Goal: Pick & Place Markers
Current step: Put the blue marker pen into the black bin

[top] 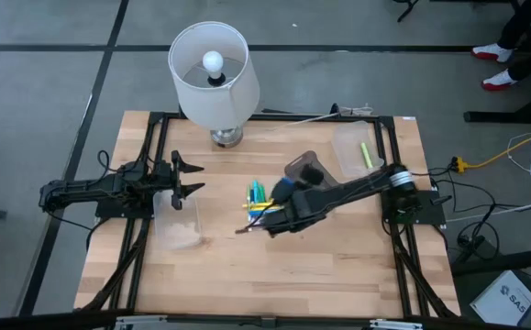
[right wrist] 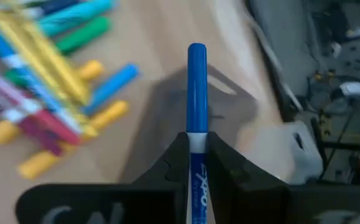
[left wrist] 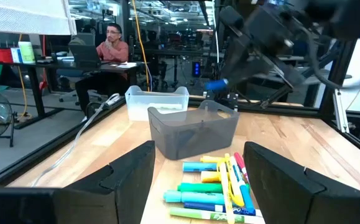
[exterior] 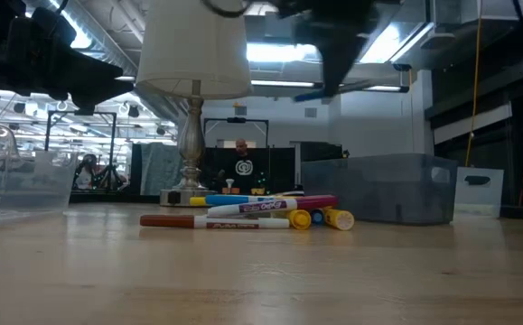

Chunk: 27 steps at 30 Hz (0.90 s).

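Several markers [top: 260, 206] in yellow, green, blue and pink lie in a loose pile on the wooden table, also in the low view [exterior: 252, 212] and the left wrist view [left wrist: 220, 186]. My right gripper [right wrist: 196, 140] hovers above the pile's right side [top: 288, 194], shut on a blue marker [right wrist: 196, 81]. That blue marker [left wrist: 217, 84] shows in the air over the grey bin [left wrist: 195, 127]. My left gripper [top: 192, 178] waits open at the table's left, its fingers [left wrist: 130, 177] spread and touching nothing. My right gripper pinches the blue marker between its two fingers [right wrist: 226, 165] on the white barrel just behind the blue cap [right wrist: 196, 138]. The marker lies along the fingers, and its capped end [right wrist: 196, 56] sticks out past the fingertips. It is lifted clear of the table.
A grey bin [top: 306, 170] stands just beyond the pile. A clear bin [top: 357, 151] at the far right holds a yellow-green marker [top: 366, 154]. Another clear bin [top: 178, 220] sits by the left gripper. A lamp [top: 215, 73] stands at the far edge.
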Tool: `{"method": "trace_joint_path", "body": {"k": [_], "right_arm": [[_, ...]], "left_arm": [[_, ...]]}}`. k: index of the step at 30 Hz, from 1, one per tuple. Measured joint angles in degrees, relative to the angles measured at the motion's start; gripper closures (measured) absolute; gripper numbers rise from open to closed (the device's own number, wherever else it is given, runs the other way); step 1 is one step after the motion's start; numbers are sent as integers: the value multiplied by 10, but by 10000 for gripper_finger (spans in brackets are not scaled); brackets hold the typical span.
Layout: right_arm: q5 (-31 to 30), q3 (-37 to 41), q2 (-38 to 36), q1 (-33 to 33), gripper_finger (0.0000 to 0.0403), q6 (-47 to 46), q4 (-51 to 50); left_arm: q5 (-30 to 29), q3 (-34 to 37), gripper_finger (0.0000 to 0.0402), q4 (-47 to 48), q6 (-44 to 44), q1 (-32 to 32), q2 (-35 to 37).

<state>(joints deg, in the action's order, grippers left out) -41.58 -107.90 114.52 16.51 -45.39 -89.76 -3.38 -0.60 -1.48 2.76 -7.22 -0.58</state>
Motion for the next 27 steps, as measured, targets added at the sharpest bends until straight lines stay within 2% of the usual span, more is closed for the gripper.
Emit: {"method": "trace_joint_path", "body": {"k": [7, 16, 27], "right_arm": [[-11, 139, -120, -3, 369, -54, 36], [-5, 276, -212, -30, 369, -97, 66], [6, 356, -287, -98, 370, -50, 153]], "left_arm": [[0, 0, 160, 0, 0, 0, 0], [0, 0, 160, 0, 0, 0, 0], [0, 0, 160, 0, 0, 0, 0]]}}
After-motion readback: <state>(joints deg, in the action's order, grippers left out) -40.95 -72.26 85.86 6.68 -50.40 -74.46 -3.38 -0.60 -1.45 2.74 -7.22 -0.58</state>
